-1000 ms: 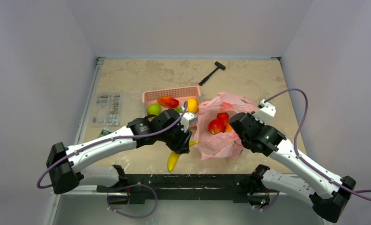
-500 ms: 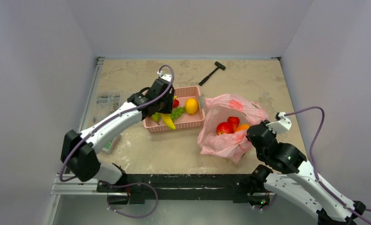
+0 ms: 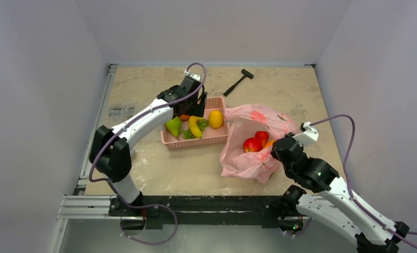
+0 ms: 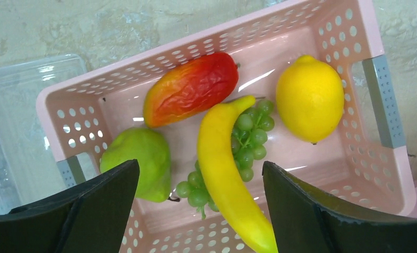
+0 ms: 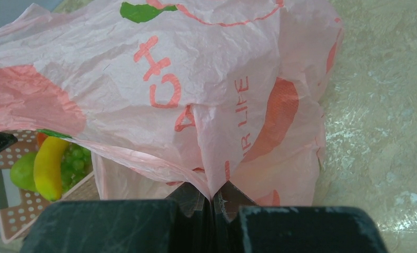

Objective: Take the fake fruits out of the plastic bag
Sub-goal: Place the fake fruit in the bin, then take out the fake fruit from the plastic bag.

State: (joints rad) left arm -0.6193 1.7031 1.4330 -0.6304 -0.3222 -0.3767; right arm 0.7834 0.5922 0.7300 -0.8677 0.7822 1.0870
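Left gripper (image 4: 200, 166) now spread wide, banana (image 4: 222, 174) released into pink basket (image 4: 375, 31)

Bright, even light, soft shadows, sharp pics; slight glare on basket (image 4: 259, 79) floor

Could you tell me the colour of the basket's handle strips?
Grey perforated handle strips, clearest in the left wrist view.

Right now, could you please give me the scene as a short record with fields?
left jaws: open, empty, above the pink basket
right jaws: shut on the plastic bag edge
banana: in basket, lying across the grapes
in bag: red apples, orange fruit
also in basket: lemon, pear, red-orange fruit
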